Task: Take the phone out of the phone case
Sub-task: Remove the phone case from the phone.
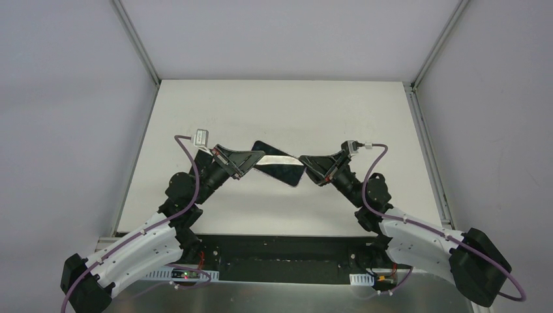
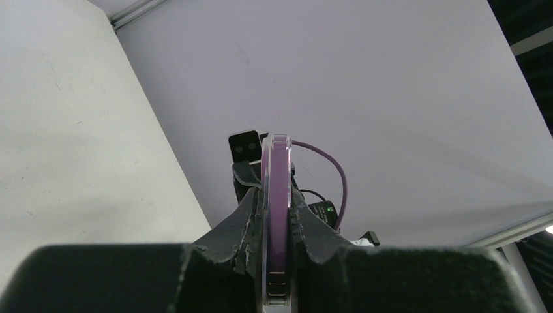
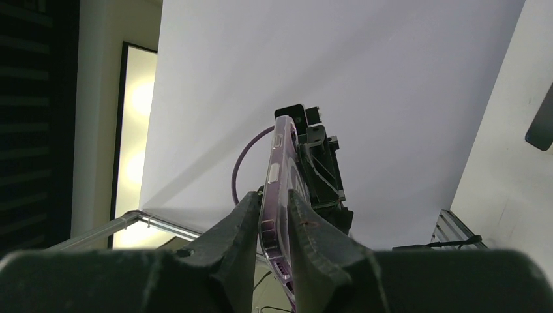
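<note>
Phone [image 1: 279, 163] and case [image 3: 274, 195] hang together in the air above the table [image 1: 280, 104], slung flat between the two arms and touching nothing else. The left gripper [image 1: 255, 161] is clenched on one short end, its pads flat against both faces with the purple edge standing upright between them in the left wrist view. The right gripper [image 1: 306, 163] grasps the opposite end, and its fingers look pressed to front and back with no gap that I can make out. The phone is likely a stiff, dense slab with a smooth glass face, so it should be slippery under hard pads and would not take a drop well. The case looks like a thin clear shell, springy at the rim and probably gripping hardest at the corners. Squeezing across both faces locks the two parts together, so one gripper would better hold the case by its lip or a corner while the other pushes the phone out from behind. A slow peel at one corner seems safer than a straight pull, since a sudden release could fling the phone.
</note>
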`<action>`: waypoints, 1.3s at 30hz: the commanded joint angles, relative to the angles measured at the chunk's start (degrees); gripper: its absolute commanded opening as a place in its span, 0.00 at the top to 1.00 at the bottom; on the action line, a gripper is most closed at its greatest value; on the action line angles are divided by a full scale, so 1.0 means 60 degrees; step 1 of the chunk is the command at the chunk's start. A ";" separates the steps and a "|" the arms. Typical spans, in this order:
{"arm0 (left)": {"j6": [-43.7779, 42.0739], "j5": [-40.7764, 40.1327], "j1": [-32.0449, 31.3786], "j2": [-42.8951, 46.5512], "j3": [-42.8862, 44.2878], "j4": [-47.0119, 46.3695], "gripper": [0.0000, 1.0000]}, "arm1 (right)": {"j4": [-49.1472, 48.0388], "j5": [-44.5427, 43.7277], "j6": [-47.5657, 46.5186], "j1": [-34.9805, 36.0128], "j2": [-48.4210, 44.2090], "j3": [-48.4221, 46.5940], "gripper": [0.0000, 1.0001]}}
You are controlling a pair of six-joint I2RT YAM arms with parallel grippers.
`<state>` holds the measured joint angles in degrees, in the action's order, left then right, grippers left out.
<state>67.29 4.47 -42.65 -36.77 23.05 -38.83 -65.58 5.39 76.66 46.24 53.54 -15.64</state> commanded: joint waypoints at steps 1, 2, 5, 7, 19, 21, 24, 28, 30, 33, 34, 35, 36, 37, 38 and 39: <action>0.0342 0.0126 0.0019 0.0175 0.0306 -0.1493 1.00 | -0.0987 0.0201 0.0249 -0.0032 0.0033 -0.0279 0.76; 0.0332 0.0133 0.0019 0.0163 0.0304 -0.1508 1.00 | -0.1068 0.0221 0.0352 -0.0031 0.0092 -0.0323 0.77; 0.0350 0.0112 0.0019 0.0128 0.0304 -0.1566 1.00 | -0.1705 0.0346 0.0720 -0.0032 0.0479 -0.0448 0.83; 0.0371 0.0140 0.0019 0.0100 0.0329 -0.1619 1.00 | -0.2077 0.0539 0.0986 -0.0032 0.0767 -0.0595 0.87; 0.0387 0.0149 0.0008 -0.0093 0.0378 -0.1829 1.00 | -0.2495 0.0918 0.1099 0.0202 0.0936 -0.1397 0.89; 0.0388 0.0109 0.0014 -0.0180 0.0377 -0.1870 1.00 | -0.2496 0.0930 0.1029 0.0277 0.0914 -0.1541 0.90; 0.0398 0.0049 0.0023 -0.0323 0.0370 -0.1945 1.00 | -0.2499 0.1021 0.0861 0.0387 0.0843 -0.1739 0.91; 0.0491 0.0065 0.0019 -0.0600 0.0448 -0.2140 1.00 | -0.2496 0.1227 0.0783 0.0495 0.0793 -0.2072 0.91; 0.0551 0.0082 0.0019 -0.0730 0.0475 -0.2243 1.00 | -0.2491 0.1275 0.0735 0.0560 0.0775 -0.2210 0.92; 0.0655 0.0072 0.0017 -0.0898 0.0523 -0.2394 1.00 | -0.2500 0.1313 0.0673 0.0651 0.0761 -0.2334 0.94; 0.0693 0.0046 0.0006 -0.0944 0.0526 -0.2455 1.00 | -0.2502 0.1314 0.0650 0.0668 0.0751 -0.2363 0.95; 0.0739 0.0044 0.0010 -0.0988 0.0524 -0.2507 1.00 | -0.2502 0.1314 0.0603 0.0708 0.0744 -0.2384 0.95; 0.0773 0.0042 0.0018 -0.1023 0.0524 -0.2563 1.00 | -0.2502 0.1325 0.0555 0.0745 0.0725 -0.2405 0.96; 0.0813 0.0042 0.0019 -0.1069 0.0524 -0.2610 1.00 | -0.2502 0.1335 0.0544 0.0766 0.0722 -0.2427 0.96; 0.0858 0.0044 0.0008 -0.1097 0.0524 -0.2654 1.00 | -0.2495 0.1329 0.0521 0.0794 0.0704 -0.2432 0.96; 0.0887 0.0044 0.0006 -0.1148 0.0535 -0.2691 1.00 | -0.2498 0.1329 0.0499 0.0814 0.0692 -0.2433 0.96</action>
<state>70.76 2.92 -42.28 -41.23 24.93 -54.72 -73.69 7.62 78.91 48.16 59.51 -26.13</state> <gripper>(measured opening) 0.141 0.196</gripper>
